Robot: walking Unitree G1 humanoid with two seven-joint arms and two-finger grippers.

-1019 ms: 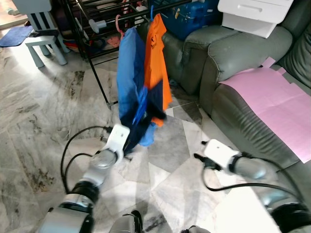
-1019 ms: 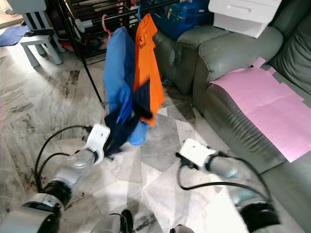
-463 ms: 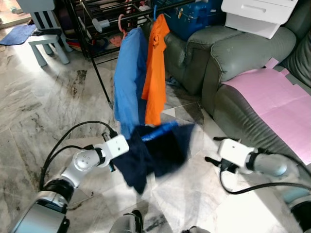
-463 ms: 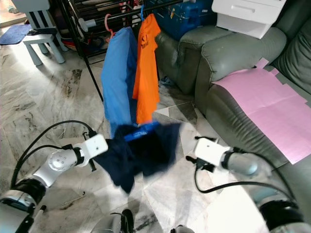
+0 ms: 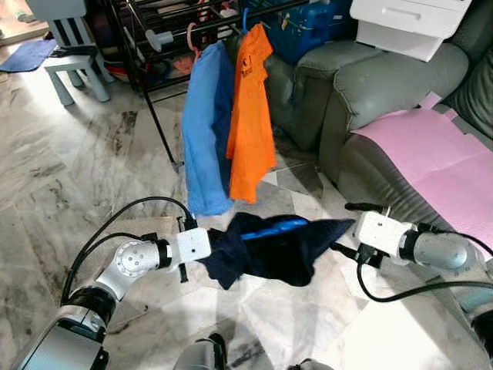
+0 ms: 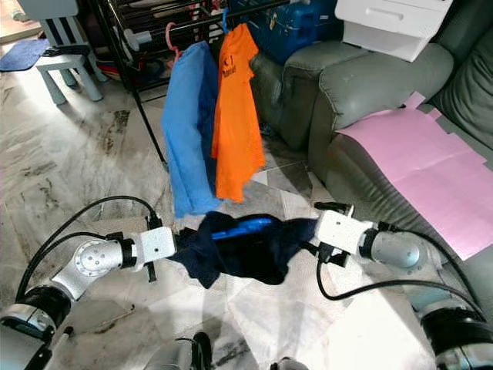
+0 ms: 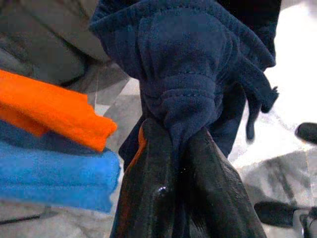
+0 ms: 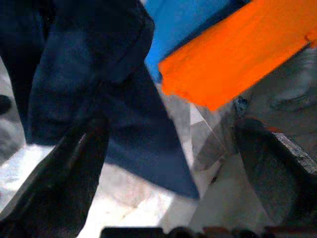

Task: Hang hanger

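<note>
Moved since the earlier frame, the navy shirt (image 5: pixel 269 247) now hangs bunched between both arms above the floor (image 5: pixel 69 177). Left pincer (image 7: pixel 181 148) is clamped on it; right pincer (image 8: pixel 168 163) gapes wide beside it. Behind hang blue shirt (image 5: pixel 206 131) and orange shirt (image 5: pixel 250 116).

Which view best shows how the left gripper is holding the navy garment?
The left wrist view: the left gripper has both black fingers pinched shut on a bunched fold of the navy garment. The eye views show the garment stretched between both arms, but the left fingers' pinch is hard to make out. The right wrist view shows its far edge.
</note>
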